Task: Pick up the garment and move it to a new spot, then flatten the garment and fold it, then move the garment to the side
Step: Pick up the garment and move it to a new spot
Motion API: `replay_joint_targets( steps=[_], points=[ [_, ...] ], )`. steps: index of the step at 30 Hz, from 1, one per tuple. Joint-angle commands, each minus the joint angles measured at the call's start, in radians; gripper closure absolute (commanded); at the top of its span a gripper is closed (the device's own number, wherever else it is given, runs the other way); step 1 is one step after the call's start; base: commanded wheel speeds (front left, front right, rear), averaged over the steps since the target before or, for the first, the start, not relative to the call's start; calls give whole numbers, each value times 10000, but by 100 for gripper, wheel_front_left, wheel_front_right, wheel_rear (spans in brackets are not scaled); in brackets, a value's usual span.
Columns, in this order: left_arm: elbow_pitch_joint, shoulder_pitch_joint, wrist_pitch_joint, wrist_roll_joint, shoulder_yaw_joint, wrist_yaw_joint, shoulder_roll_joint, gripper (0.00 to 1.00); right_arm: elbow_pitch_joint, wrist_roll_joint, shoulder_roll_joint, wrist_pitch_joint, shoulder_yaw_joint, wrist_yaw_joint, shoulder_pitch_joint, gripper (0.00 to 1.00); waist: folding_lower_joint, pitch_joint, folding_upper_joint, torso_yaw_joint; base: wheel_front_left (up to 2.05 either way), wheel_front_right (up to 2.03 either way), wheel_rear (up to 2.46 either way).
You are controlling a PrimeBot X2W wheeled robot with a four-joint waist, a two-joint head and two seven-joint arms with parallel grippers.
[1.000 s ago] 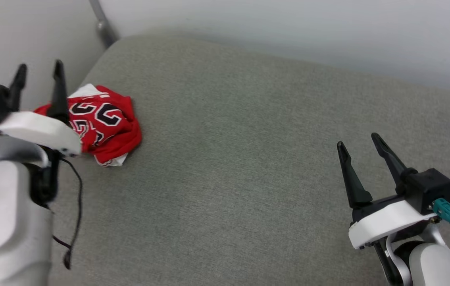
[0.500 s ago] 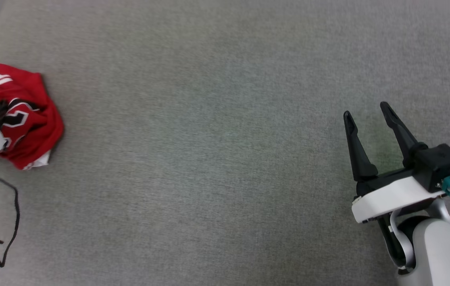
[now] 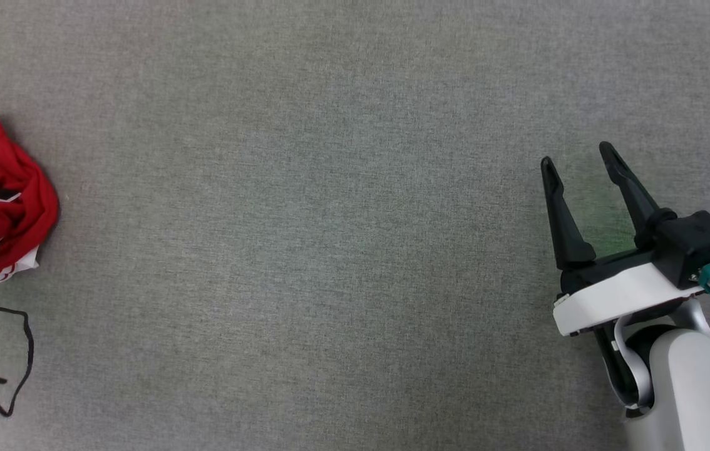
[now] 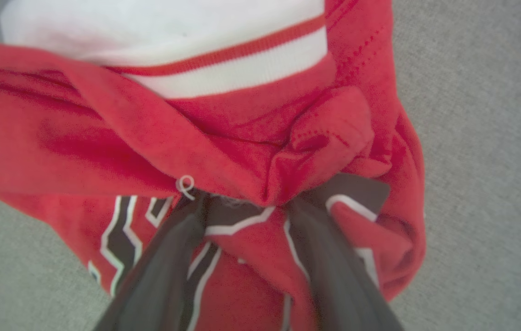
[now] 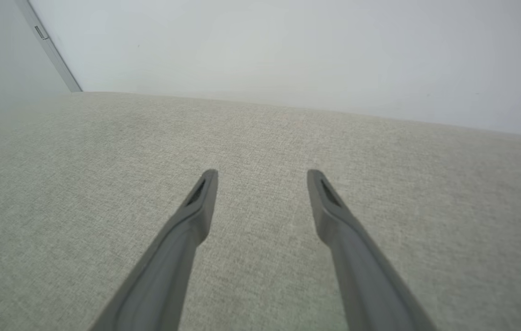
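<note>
1. A wide, flat cushion [image 3: 330,250] of coarse grey weave spreads out ahead of both claws. Beyond the right claw [image 3: 575,155] there is a plain pale wall [image 5: 288,46], with a thin metal strip [image 5: 49,46] slanting up it on that claw's left.
2. The right claw hangs over bare cushion with its two fingers spread wide and nothing between them. The shirt is well away from it.
3. The shirt [image 4: 104,138] lies in a crumpled red heap right under the left claw [image 4: 246,202]. A white panel with red stripe trim [image 4: 223,78] sits just past the fingertips, and black white-edged numerals [image 4: 122,239] lie between and beside the fingers [image 4: 164,257].
4. The left claw's fingers stand apart, astride a raised ridge of cloth. Their tips are buried under a red fold, so I can't see whether they are pinching yet.
5. The shirt looks light, soft and limp. It would likely sag and trail when lifted, and a thin pinch could slip off.
6. The bunched ridge between the left claw's fingers seems the surest hold, since it has several layers at once. For flattening, the striped hem beyond the tips looks easier to find.
7. The rough weave may drag at the fabric.
8. The left arm's own black cable [image 3: 17,351] hangs in a loop behind the left claw and could snag.
</note>
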Motion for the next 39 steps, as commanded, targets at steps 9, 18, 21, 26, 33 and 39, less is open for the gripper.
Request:
replay_joint_targets(
  steps=[9,18,21,26,33,39],
  points=[
    [-141,-32,-1577,737,-410,180,56,100,217,-103,-30,-117,-211,-5,277,0,-1,-1126,0,193,0,0,0],
    [-1047,-721,-3836,1829,-1006,406,271,100,383,17,19,-179,-470,-3,836,0,-1,-2773,0,267,0,0,0],
    [-1422,-932,-4682,2163,-1251,474,176,100,366,90,33,-144,-580,-3,1100,0,-1,-3240,0,167,0,0,0],
    [-1952,-1164,-6007,2582,-1700,549,-242,100,275,204,37,-18,-774,-5,1607,0,-1,-3998,0,-331,0,0,0],
    [-2536,-984,-6705,2619,-2339,463,-1198,100,133,351,37,211,-950,-5,2078,0,-1,-4497,0,-1298,0,0,0],
    [-2996,-590,-6963,2407,-2904,359,-2278,100,-36,351,36,408,-900,-5,2320,0,-1,-4600,0,-2313,0,0,0]
  ],
)
